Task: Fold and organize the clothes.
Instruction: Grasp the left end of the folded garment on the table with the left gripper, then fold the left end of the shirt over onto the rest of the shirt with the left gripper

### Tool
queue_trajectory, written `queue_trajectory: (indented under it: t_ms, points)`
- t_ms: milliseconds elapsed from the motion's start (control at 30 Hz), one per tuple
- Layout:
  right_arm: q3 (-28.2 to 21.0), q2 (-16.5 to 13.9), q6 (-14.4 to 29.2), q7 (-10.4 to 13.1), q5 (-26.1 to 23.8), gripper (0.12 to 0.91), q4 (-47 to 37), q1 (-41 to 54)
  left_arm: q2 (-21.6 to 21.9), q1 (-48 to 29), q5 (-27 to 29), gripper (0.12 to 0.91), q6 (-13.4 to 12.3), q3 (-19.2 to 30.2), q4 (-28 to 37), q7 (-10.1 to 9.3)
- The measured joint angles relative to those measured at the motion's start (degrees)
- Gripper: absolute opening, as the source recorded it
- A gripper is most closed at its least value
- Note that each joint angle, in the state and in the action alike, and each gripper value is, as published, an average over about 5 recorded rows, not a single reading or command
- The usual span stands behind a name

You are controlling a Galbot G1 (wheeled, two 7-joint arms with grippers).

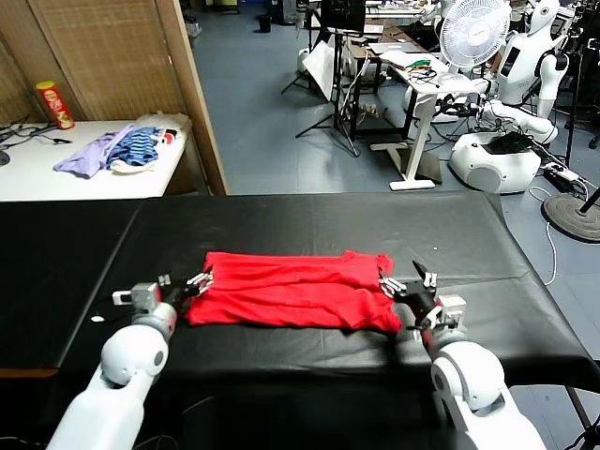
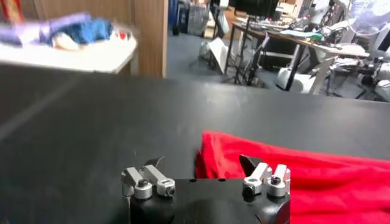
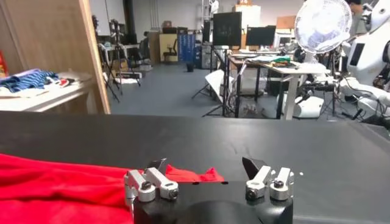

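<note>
The clothes are one red T-shirt (image 1: 291, 292), folded into a long flat band across the middle of the black table (image 1: 309, 225). My left gripper (image 1: 199, 281) sits at the shirt's left end, open, and nothing is pinched. In the left wrist view, the shirt's edge (image 2: 317, 179) lies low between that gripper's (image 2: 202, 163) spread fingers. At the shirt's right end my right gripper (image 1: 405, 280) is also open. In the right wrist view, a corner of the red cloth (image 3: 61, 189) rests on the table between that gripper's (image 3: 204, 165) fingers.
A white side table (image 1: 56, 173) at the back left holds a heap of lilac and blue-striped garments (image 1: 117, 150) and a red can (image 1: 54, 103). A wooden partition (image 1: 192, 94) stands behind it. White robots and a fan (image 1: 473, 33) stand beyond the table's far right.
</note>
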Motion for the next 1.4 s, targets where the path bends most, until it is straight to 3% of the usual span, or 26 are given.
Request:
queue_trajectory:
  t_ms: [133,267,633,800,900,1100,1267,1400]
  points:
    - [0.13,0.14,-0.04,-0.05,-0.38,0.798,0.64,-0.76,-1.02,1.37,-1.38,0.783,-0.24,-0.08,0.35,0.89]
    - [0.09,0.26,-0.03,-0.08,-0.86,0.798,1.12,-1.22,-2.06,1.75,-1.19,0.705,-0.53,0.29,0.97,1.4]
    - [-0.53,0.85,0.06,-0.17,-1.97,0.798,0.99,-1.1,-4.4,3.21,6.88,0.17,-1.79,1.79,0.38,2.43]
    - [-0.42,0.78,-0.09,0.1,-1.81,0.798,1.17,-0.69,-4.88,3.41,12.45,0.156,-2.62,2.33,0.23,3.11]
    - [-0.11,0.74,-0.25,0.37,-1.56,0.798,1.51,-0.61,-4.3,3.1,18.8,0.151,-4.4,2.16,0.93,4.29]
    - [0.15,0.95,-0.64,0.75,-1.32,0.798,2.49,-0.85,0.88,2.28,32.34,0.151,-7.37,-0.64,2.88,5.61]
    - [0.05,1.6,-0.91,1.0,-1.41,0.798,3.04,-1.16,8.46,3.16,35.69,0.151,-7.62,-3.64,2.98,5.97]
    - [0.29,1.93,-0.97,1.11,-1.66,0.798,3.5,-1.83,10.86,4.13,35.05,0.151,-5.75,-3.5,0.98,5.7]
